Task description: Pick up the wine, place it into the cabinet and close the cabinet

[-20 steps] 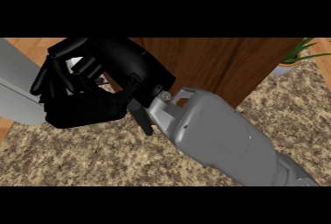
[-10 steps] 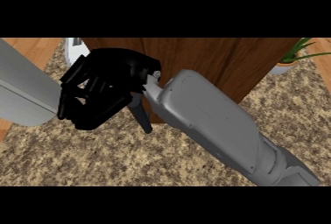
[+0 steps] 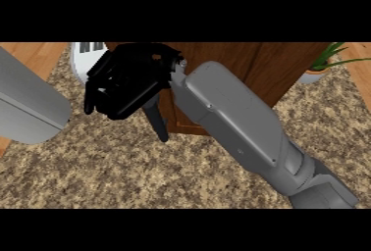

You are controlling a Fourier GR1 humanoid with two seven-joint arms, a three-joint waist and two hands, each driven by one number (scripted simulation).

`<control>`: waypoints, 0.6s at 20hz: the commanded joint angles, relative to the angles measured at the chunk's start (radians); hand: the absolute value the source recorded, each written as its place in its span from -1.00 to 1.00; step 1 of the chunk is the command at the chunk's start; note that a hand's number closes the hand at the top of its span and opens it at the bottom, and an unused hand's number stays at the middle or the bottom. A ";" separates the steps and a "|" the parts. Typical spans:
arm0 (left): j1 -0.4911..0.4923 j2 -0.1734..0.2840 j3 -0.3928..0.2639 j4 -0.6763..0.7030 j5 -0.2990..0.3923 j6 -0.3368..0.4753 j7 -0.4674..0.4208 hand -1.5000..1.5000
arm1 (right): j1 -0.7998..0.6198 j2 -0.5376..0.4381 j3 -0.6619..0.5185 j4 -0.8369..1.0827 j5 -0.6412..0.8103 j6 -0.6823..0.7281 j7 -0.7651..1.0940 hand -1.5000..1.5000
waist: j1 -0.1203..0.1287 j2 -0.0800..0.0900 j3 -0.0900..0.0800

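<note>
My right hand (image 3: 130,81) sits high at the upper left of the head view, over the left edge of the wooden cabinet (image 3: 246,68), with its fingers curled in. I cannot make out the wine inside them, so I cannot say whether they are wrapped round the bottle, nor where it is or which way its long axis runs. A dark, narrow handle (image 3: 156,122) slants down below my palm against the cabinet's lower left corner. My right forearm (image 3: 239,127) runs up from the lower right, covering much of the speckled counter (image 3: 145,171). A large grey object fills the left edge; my left hand does not show. Behind my fingers a white object with dark stripes (image 3: 88,51) peeks out. A potted plant (image 3: 322,66) stands right of the cabinet. Bare counter lies between the grey object and my right forearm, below the cabinet.
</note>
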 commanded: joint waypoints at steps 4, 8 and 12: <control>-0.022 -0.033 0.047 0.023 -0.019 -0.068 0.014 -1.00 | 0.019 -0.001 -0.005 0.115 -0.021 -0.004 -0.120 1.00 | -0.009 0.006 0.005; -0.007 -0.051 0.058 0.017 -0.026 -0.073 0.030 -1.00 | 0.002 -0.052 -0.080 0.192 0.008 0.047 -0.161 1.00 | -0.007 0.010 0.005; -0.026 -0.075 0.062 0.031 -0.043 -0.068 0.038 -1.00 | -0.043 -0.095 -0.103 0.243 0.050 -0.022 -0.206 1.00 | 0.001 0.018 0.003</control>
